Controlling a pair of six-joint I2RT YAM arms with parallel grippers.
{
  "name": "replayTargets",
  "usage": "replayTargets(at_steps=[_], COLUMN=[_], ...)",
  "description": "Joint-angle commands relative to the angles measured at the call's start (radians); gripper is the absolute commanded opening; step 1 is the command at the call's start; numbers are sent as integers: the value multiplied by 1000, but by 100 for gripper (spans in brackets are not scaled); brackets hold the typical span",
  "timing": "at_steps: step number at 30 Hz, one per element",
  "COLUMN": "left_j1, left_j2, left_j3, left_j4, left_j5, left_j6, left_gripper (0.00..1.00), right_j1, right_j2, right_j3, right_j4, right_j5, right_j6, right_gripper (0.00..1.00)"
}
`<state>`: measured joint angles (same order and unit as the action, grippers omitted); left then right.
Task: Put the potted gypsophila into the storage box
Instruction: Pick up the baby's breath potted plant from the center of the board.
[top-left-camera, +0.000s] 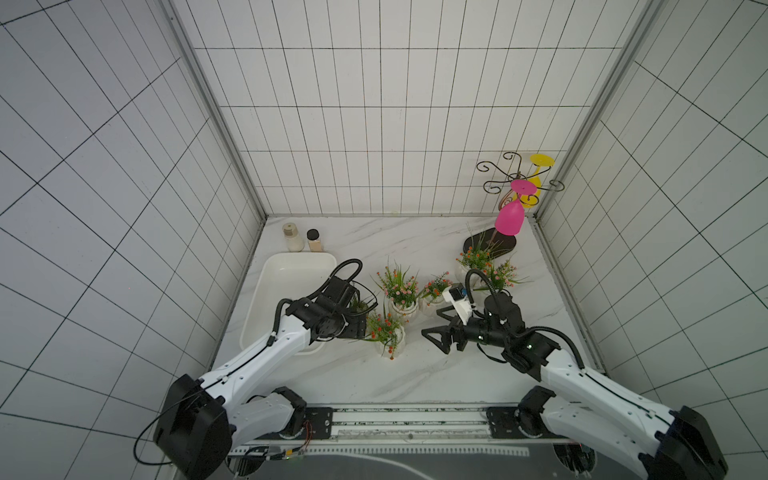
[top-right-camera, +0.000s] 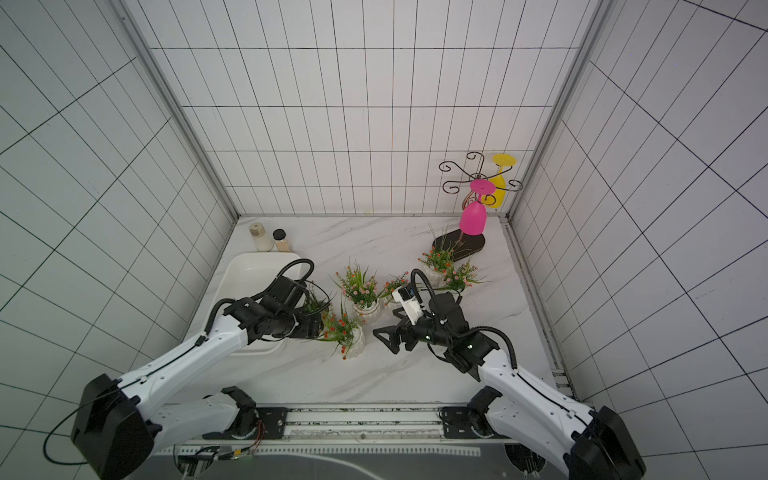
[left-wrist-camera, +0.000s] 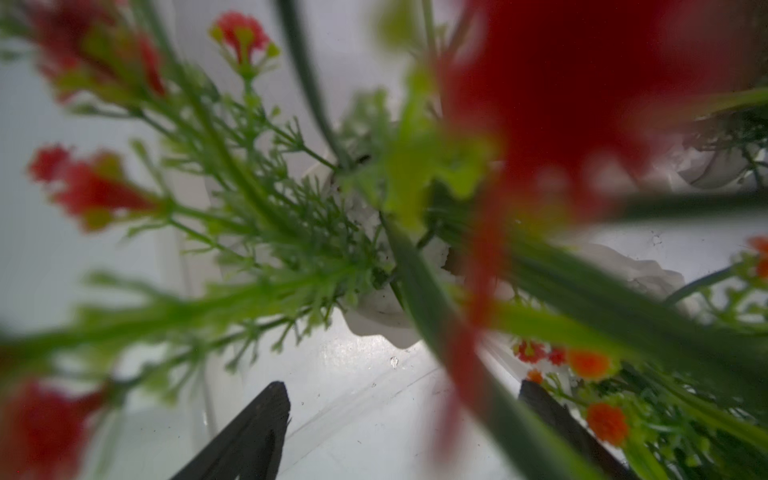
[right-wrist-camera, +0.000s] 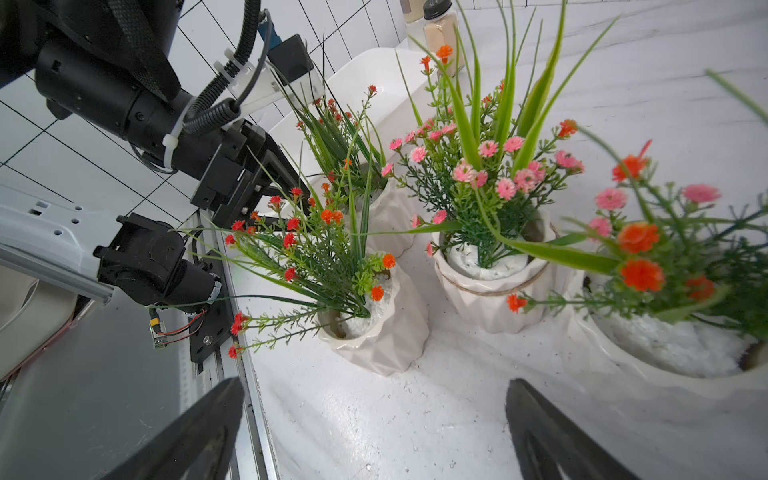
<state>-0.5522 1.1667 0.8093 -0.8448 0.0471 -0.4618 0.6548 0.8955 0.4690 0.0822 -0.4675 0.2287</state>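
The storage box (top-left-camera: 266, 299) is a shallow white tray at the table's left. A potted gypsophila with red flowers (left-wrist-camera: 382, 307) in a white pot stands close by the box's right rim; whether it is inside I cannot tell. My left gripper (left-wrist-camera: 403, 395) hangs over it, open, the pot just beyond its fingertips (left-wrist-camera: 266, 415); in both top views the wrist (top-left-camera: 353, 324) hides most of that plant. Several more potted gypsophila stand mid-table, among them a red one (top-left-camera: 388, 336) and a pink one (top-left-camera: 401, 293). My right gripper (top-left-camera: 432, 330) is open and holds nothing (right-wrist-camera: 374, 390).
Two jars (top-left-camera: 293, 237) stand behind the box at the back wall. A black wire rack (top-left-camera: 515, 183) with a pink glass (top-left-camera: 509, 218) and a yellow one hangs over a dark base at back right. Two further pots (top-left-camera: 478, 259) crowd near the right wrist.
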Motion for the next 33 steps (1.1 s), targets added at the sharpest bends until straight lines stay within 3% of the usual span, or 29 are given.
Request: replayTargets(at_steps=[1,10,33], left_j1=[-8,-34,-32], left_j2=[33,65,143], left_j3=[1,5,2], left_j4=[45,96,257], left_j5=[-29,-67,-100], left_j6=[42,96,135], left_gripper=[84,92,92], right_j1=[-14,-22,-35], right_j2=[-31,-40,-32], right_j3=[-32,-37,-30], right_j4=[17,17,5], right_j5=[-18,-27,-36], right_j6=[7,18,15], right_gripper=[99,99,99])
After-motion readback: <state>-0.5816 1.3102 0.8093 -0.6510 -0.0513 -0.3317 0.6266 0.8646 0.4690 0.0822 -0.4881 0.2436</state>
